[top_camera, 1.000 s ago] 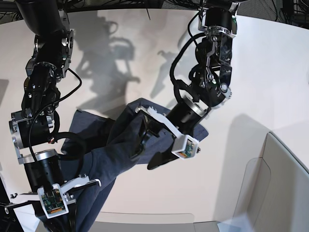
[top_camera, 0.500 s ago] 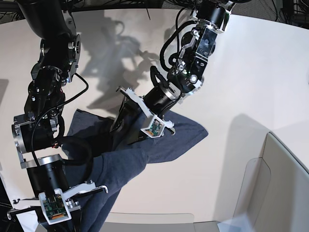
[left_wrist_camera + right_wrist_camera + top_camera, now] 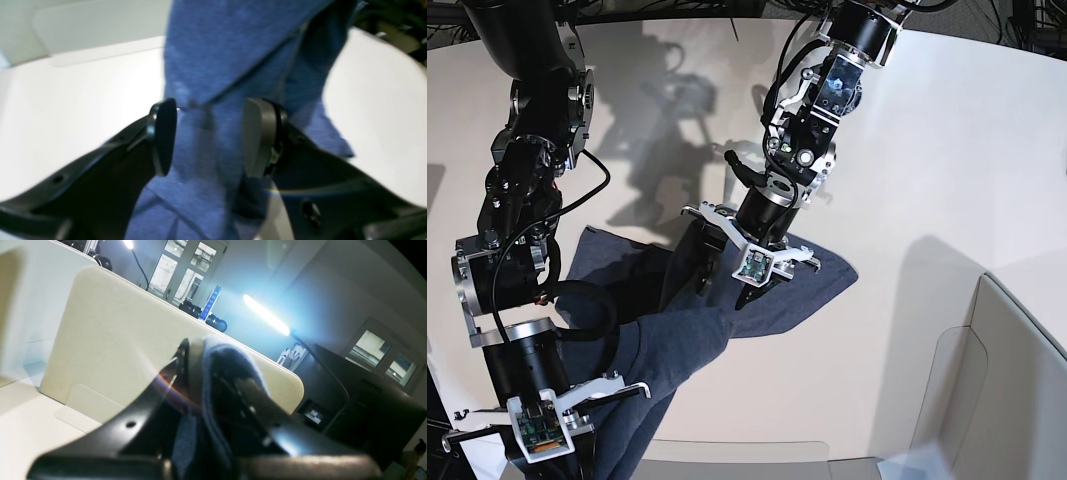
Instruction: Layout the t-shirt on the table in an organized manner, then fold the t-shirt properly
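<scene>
The dark navy t-shirt [image 3: 812, 285] lies partly on the off-white table [image 3: 947, 150], with one end drawn up toward the lower left. My right gripper [image 3: 622, 388] is shut on that raised end; in the right wrist view the t-shirt [image 3: 227, 356] is bunched between the closed fingers of the right gripper [image 3: 217, 366]. My left gripper [image 3: 724, 280] hangs open over the rising fold. In the left wrist view the t-shirt [image 3: 217, 50] lies beyond the pads of the left gripper [image 3: 210, 136], which stand apart above the table [image 3: 83, 100].
A grey-beige bin wall [image 3: 1017, 380] with a clear plastic panel [image 3: 947, 365] stands at the lower right; in the right wrist view the bin wall [image 3: 116, 340] rises from the table [image 3: 20, 420]. Both arms cast shadows [image 3: 667, 110] across the tabletop's far side.
My left arm has come down, lowering its open gripper toward the shirt. The right gripper stays shut on the lifted end.
</scene>
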Tool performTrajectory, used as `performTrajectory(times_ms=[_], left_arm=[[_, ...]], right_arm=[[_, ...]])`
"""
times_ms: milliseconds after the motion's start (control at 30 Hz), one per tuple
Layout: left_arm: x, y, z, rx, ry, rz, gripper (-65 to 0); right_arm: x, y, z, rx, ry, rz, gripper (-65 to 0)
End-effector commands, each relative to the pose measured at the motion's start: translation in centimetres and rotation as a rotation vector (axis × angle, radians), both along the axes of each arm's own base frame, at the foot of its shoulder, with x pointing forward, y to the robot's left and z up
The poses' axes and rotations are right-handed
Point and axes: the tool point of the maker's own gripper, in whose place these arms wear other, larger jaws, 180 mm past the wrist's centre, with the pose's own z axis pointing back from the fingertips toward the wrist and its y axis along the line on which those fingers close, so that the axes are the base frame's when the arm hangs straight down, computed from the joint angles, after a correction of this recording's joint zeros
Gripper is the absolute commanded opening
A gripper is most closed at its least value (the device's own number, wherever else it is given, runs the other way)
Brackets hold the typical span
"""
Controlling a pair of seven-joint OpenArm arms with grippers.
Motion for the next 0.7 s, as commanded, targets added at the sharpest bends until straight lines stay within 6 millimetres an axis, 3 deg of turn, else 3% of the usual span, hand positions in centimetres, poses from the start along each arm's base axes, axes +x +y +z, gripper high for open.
performTrajectory(times_ms=[0,233,533,667], left_arm=[[0.5,0.0,2.0,-0.010,-0.064,0.013,-35.1],[0.8,0.6,2.3,0.043,-0.090,0.060,-35.1],[-0.2,-3.3,3.9,0.180,-0.195,0.029,-35.3],[0.1,-3.4,4.8,0.190,-0.218,0.060,-35.3]], right_arm=[[-0.8,0.0,2.1,0.008,-0.073,0.006,-65.0],[-0.8,0.5,2.1,0.031,-0.073,0.022,-65.0],[-0.8,0.8,2.2,0.045,-0.073,0.031,-65.0],[-0.8,0.8,2.2,0.048,-0.073,0.033,-65.0]])
